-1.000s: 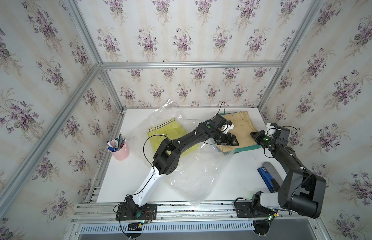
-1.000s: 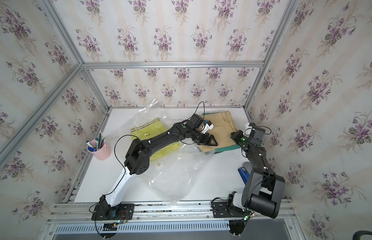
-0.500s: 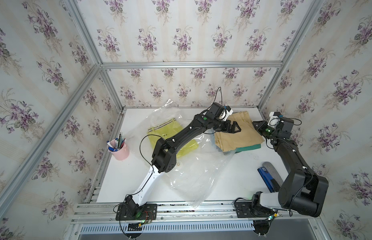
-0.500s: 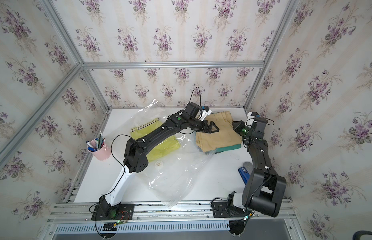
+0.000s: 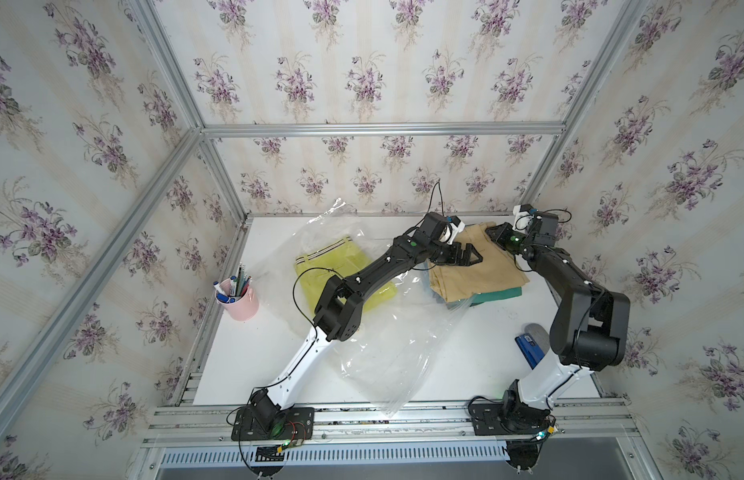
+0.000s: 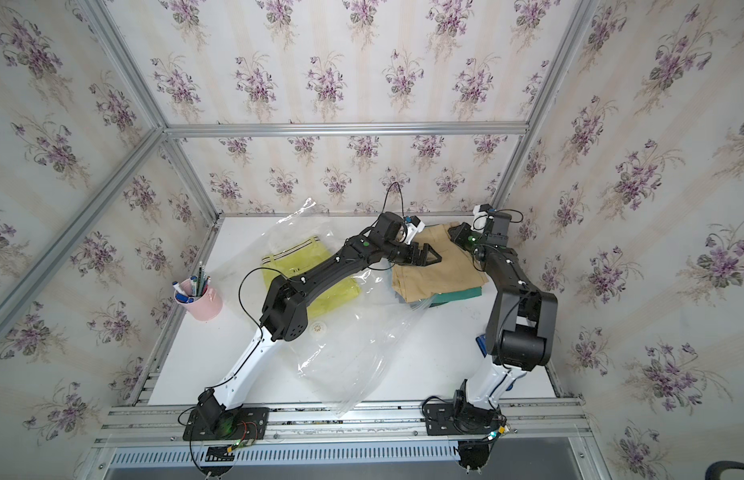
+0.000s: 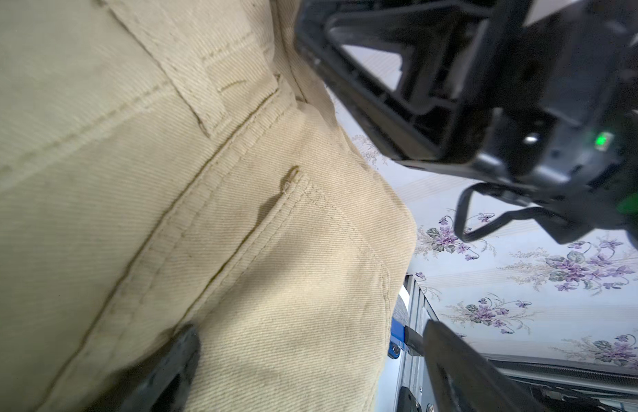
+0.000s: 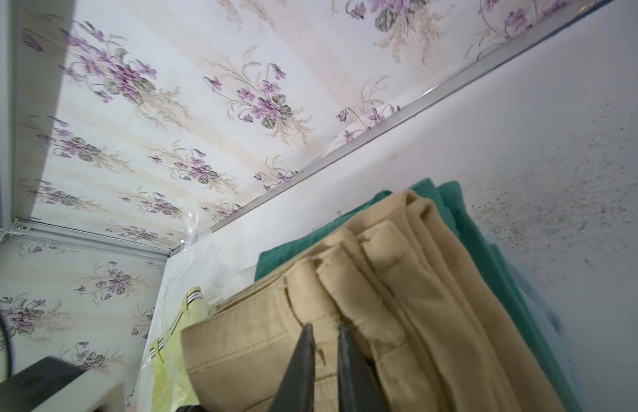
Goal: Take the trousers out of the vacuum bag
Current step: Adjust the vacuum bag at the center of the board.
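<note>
1. In both top views the left hand (image 5: 470, 259) had sprung wide and hung just over the khaki trousers (image 5: 478, 278), having been already mostly open a second before. The right hand (image 5: 493, 235) had swung from the pile's side to its far end. I judged the khaki pair delivered: it lay on the teal trousers (image 5: 499, 293), clear of the vacuum bag (image 5: 403, 340). The yellow trousers (image 5: 341, 270) remained inside the bag, which was spread on the surface (image 5: 465, 370).
2. From the left wrist view, khaki twill filled the left and middle of the frame, with its belt loop and pocket seam flat and unpinched.
3. From the right wrist view, the right hand's tips stood narrow over the khaki waistband. I could not tell whether they pinched cloth. Teal edges showed beneath.
</note>
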Available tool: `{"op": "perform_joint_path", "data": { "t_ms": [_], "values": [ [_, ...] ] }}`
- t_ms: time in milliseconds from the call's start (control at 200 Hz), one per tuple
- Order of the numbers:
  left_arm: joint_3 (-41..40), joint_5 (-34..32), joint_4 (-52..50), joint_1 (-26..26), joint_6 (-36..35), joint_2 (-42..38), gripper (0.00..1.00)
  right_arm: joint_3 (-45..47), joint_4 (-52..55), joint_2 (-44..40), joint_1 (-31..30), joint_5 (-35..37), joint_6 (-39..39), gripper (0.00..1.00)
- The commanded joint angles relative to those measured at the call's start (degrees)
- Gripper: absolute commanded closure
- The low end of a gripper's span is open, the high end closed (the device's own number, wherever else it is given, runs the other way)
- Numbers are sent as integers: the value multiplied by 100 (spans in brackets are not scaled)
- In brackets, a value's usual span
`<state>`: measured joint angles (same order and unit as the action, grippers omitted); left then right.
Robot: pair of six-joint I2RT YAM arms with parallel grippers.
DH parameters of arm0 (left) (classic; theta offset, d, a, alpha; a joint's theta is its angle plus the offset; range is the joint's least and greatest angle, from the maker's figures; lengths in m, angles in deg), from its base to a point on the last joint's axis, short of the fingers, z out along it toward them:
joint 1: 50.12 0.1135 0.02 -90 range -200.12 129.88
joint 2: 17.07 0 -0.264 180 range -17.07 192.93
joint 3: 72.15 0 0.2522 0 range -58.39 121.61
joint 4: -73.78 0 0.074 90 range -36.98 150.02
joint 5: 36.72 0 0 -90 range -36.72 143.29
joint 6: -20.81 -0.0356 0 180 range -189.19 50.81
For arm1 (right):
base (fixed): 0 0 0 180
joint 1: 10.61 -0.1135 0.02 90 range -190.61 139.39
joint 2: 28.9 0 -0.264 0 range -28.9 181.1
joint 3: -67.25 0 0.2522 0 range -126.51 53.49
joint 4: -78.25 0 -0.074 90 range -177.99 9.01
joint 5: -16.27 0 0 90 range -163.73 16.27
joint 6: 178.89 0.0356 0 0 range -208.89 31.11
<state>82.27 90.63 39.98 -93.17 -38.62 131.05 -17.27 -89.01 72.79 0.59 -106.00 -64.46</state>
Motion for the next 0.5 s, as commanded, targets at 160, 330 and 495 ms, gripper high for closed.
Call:
{"op": "perform_joint_path", "data": {
  "t_ms": [160,330,495],
  "values": [
    [-165,-184,-97,124,-11,176,0,-100,-100,1005,-21,382,96,89],
    [-249,-125,-106,190,-14,168,0,-218,14,1232,-20,607,76,90],
    [-223,-37,-114,216,-28,-54,0,-102,-69,750,-19,596,56,88]
  ]
}}
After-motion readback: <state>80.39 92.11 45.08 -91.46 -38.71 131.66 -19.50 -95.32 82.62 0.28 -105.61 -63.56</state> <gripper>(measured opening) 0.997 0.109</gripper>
